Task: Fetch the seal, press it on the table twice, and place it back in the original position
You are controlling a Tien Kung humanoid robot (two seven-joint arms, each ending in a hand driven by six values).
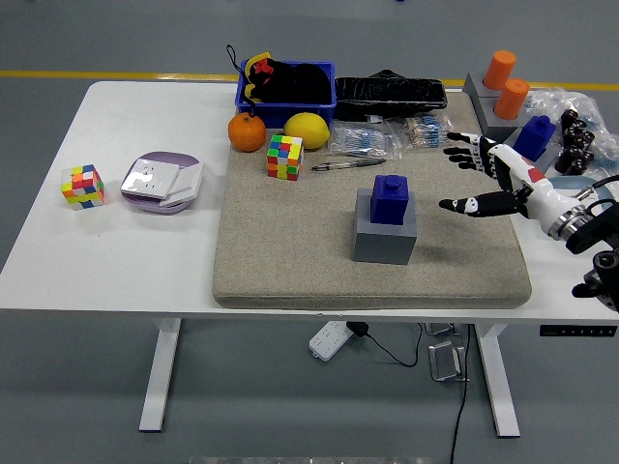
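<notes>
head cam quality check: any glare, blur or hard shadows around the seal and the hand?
Head view: even, diffuse lighting, sharp focus overall; blue seal on its gray block throws only a soft shadow on the beige mat; mild glare on the plastic bags behind; right hand, fingers spread, reads clear without motion blur; slight wide-angle bend at the table edges.

Matt blue plastic seal (pixel 391 197) on smooth grey base (pixel 385 235); rough beige fabric mat (pixel 290 242).

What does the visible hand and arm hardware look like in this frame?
Only the right hand shows: five slim fingers, black with white segments, a white palm shell with a small red mark, and a white wrist cuff. Behind it, the arm is black with metallic joint rings. No left arm in view.
</notes>
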